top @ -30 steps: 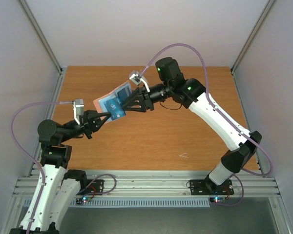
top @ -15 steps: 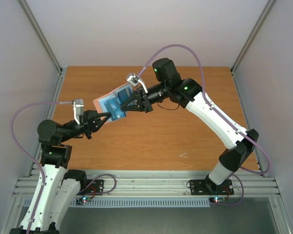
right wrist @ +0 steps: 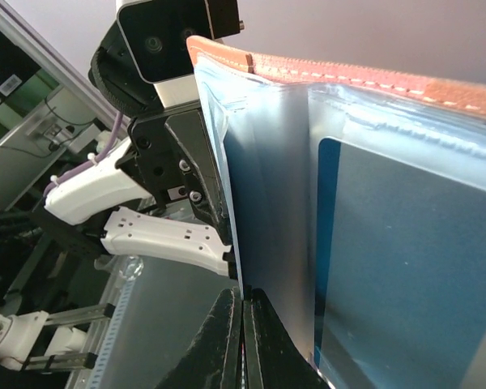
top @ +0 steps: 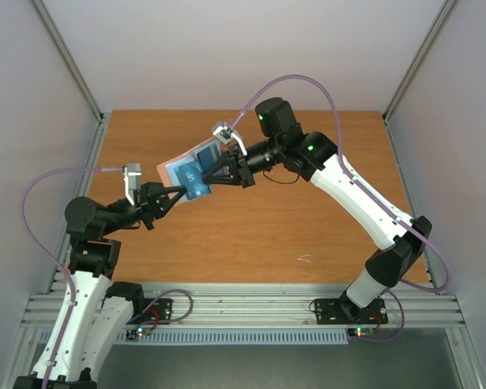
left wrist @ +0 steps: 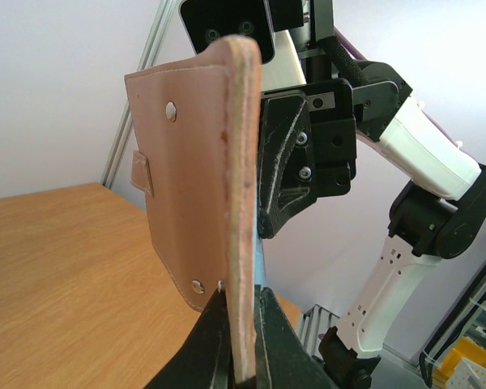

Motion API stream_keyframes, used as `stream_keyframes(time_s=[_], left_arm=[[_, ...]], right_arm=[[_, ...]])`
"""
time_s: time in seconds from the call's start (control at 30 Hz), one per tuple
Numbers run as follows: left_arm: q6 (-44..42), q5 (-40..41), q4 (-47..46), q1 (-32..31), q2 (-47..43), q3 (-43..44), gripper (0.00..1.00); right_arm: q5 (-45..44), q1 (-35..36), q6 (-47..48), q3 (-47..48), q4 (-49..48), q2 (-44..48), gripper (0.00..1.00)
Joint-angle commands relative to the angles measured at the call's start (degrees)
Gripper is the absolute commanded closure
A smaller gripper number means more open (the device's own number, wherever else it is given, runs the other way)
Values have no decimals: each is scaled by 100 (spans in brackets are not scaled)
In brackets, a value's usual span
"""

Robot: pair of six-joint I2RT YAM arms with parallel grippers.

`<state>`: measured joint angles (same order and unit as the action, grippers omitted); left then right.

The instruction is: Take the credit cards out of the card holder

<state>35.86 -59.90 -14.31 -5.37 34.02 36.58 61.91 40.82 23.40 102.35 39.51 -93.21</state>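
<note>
The card holder (top: 172,168) is held up in the air above the table, taupe-brown outside (left wrist: 190,162) and light blue inside. My left gripper (top: 176,193) is shut on its lower edge, the leather pinched between both fingers (left wrist: 243,304). From the opposite side my right gripper (top: 204,174) reaches into the open inner face. Its jaws (right wrist: 243,296) are shut on the thin edge of a blue credit card (right wrist: 267,203) that stands out of the left panel. A second dark blue card (right wrist: 405,267) sits in the clear pocket of the right panel. The brown stitched rim (right wrist: 348,77) runs along the top.
The orange-brown wooden table (top: 308,211) lies below both arms, with a small white mark (top: 305,258) near its front. Grey walls and aluminium posts close in the sides and back. A slotted rail (top: 243,308) runs along the near edge by the arm bases.
My right gripper has shut its jaws on the card's edge. The left gripper and the holder have stayed almost still.
</note>
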Motion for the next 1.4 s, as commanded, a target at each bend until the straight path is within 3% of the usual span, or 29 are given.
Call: stream_keyframes(time_s=[0.0, 0.43, 0.6, 0.7, 0.9, 1.37], left_arm=[[-17, 55, -299, 53, -78, -38, 99], [-50, 138, -257, 53, -67, -61, 94], [-57, 106, -277, 53, -67, -72, 83], [-61, 84, -312, 53, -67, -80, 85], [-61, 95, -365, 53, -63, -88, 100], [-96, 340, -230, 53, -101, -93, 100]], right_arm=[[-142, -338, 111, 0, 136, 387, 99], [197, -385, -10, 46, 14, 356, 99], [193, -384, 66, 52, 78, 373, 99], [222, -388, 76, 78, 103, 369, 99], [190, -382, 179, 173, 257, 342, 99], [-195, -769, 654, 166, 962, 540, 99]])
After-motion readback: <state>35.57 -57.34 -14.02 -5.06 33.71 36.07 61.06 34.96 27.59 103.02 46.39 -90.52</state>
